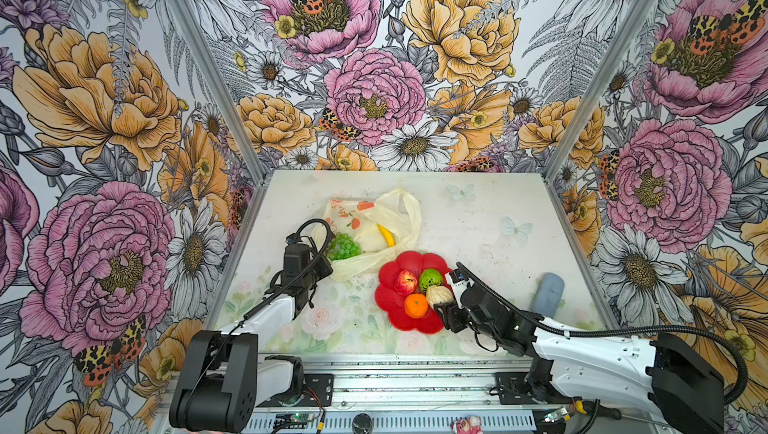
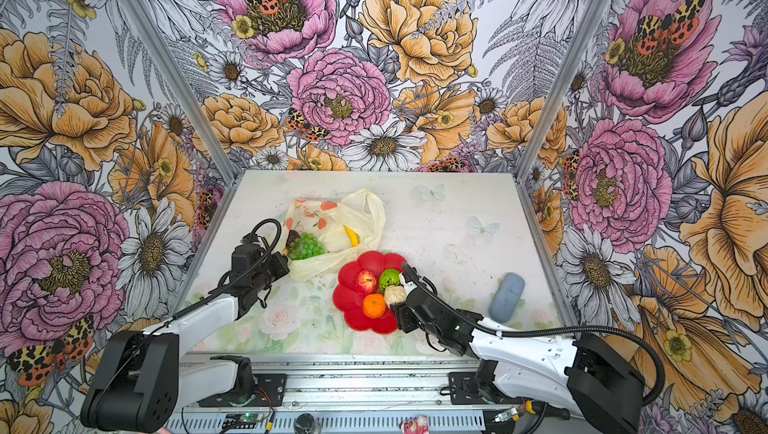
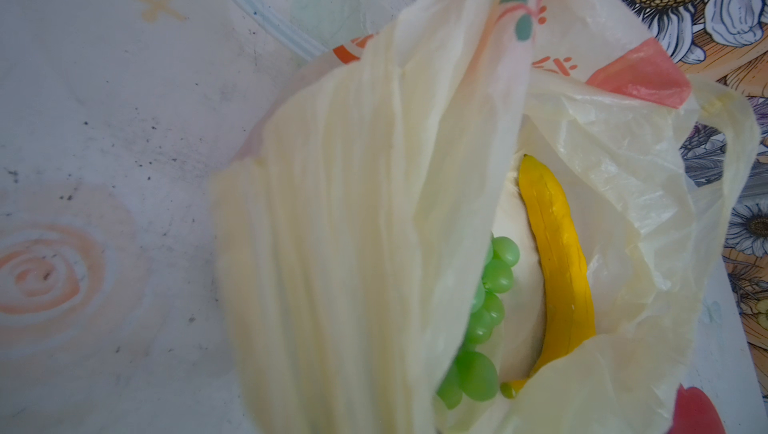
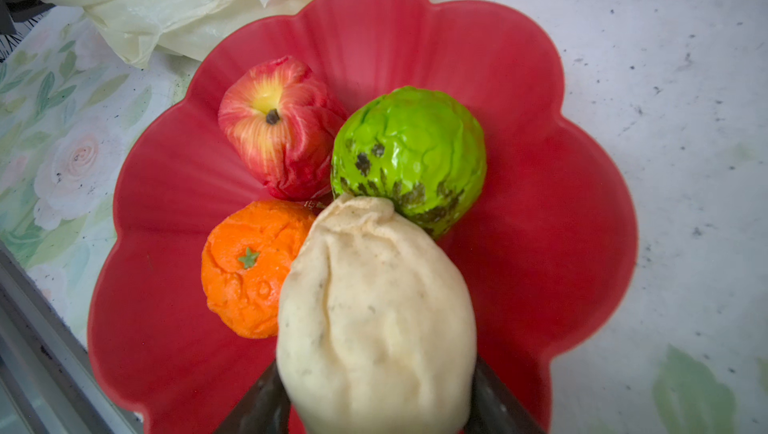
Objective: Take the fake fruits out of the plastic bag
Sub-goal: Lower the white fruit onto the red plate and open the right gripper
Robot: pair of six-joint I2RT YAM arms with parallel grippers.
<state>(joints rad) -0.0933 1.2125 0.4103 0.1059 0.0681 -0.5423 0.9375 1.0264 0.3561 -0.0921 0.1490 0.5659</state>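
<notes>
Fruit: cream wrinkled plastic piece (image 4: 374, 307) between right gripper (image 4: 376, 394) jaws over red flower-shaped plate (image 4: 540, 203), grip unclear | left gripper (image 1: 326, 270) pinches crinkly pale-yellow bag (image 1: 361, 266) beside plate, propping mouth open.

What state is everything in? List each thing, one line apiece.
Thin pale-yellow plastic bag: open, lying down.
Green plastic grape bunch: inside bag.
Yellow plastic banana: inside bag.
Red plastic apple: on red flower-shaped plate.
Round green fruit: on plate.
Orange: on plate.
Cream wrinkled piece: flanked by right gripper; grip unclear.
Left gripper: shut on bag.
</notes>
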